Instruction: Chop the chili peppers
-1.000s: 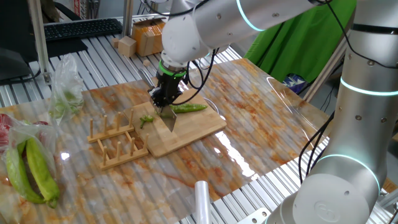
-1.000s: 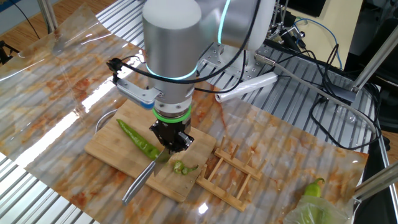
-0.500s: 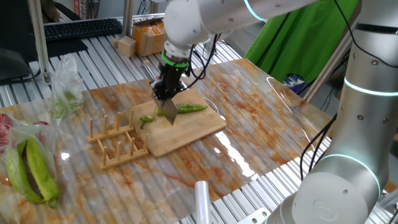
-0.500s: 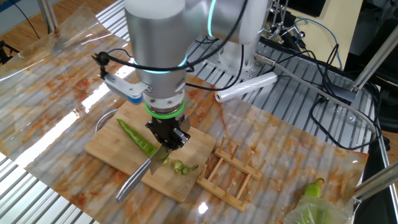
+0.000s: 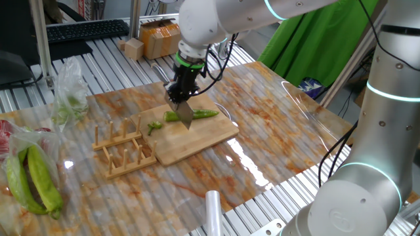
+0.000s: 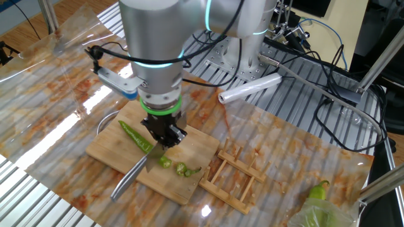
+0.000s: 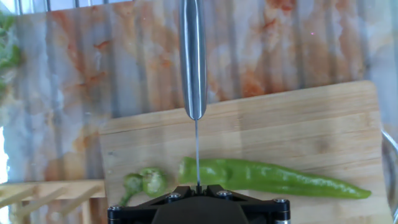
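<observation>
Gripper: we see the gripper (image 6: 163, 134) pointing straight down over the cutting board (image 6: 120, 154), its fingers clamped tight on a knife (image 6: 134, 175).
Knife: we note the blade held edge-down across the chili pepper (image 7: 273, 179); in the hand view the metal handle (image 7: 193, 59) runs away from the camera, past the board's edge.
Chili pepper: we find the long green piece lying flat on the board, pointed tip away from the rack.
Cut pieces: we count two small green pieces (image 6: 174, 166) on the board, just beside the pepper's cut end; one carries the stem.
Wooden rack (image 5: 121, 148): we log it touching the board's short side.
Yellow-green peppers (image 5: 31, 180): well apart, at the table edge.
</observation>
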`<state>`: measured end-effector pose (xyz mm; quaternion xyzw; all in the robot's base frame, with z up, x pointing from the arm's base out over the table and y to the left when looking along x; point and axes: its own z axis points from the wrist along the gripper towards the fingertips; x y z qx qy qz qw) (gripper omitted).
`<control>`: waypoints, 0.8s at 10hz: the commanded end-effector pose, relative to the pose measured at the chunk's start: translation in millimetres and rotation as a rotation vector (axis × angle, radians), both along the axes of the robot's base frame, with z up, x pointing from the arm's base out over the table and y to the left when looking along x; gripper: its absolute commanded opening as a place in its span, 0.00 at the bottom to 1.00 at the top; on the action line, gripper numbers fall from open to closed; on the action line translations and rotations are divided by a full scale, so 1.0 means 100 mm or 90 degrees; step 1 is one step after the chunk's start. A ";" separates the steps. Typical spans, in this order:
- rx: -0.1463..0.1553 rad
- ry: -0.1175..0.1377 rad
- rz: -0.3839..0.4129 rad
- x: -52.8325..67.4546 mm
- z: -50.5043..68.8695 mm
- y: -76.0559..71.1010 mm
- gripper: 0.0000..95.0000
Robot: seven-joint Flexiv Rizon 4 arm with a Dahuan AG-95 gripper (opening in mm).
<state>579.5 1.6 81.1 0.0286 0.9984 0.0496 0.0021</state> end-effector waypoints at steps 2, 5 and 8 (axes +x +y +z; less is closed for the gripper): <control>-0.001 -0.001 -0.020 0.02 -0.02 0.01 0.00; -0.002 -0.004 -0.022 0.02 -0.02 0.02 0.00; 0.000 -0.003 -0.024 0.02 -0.03 0.03 0.00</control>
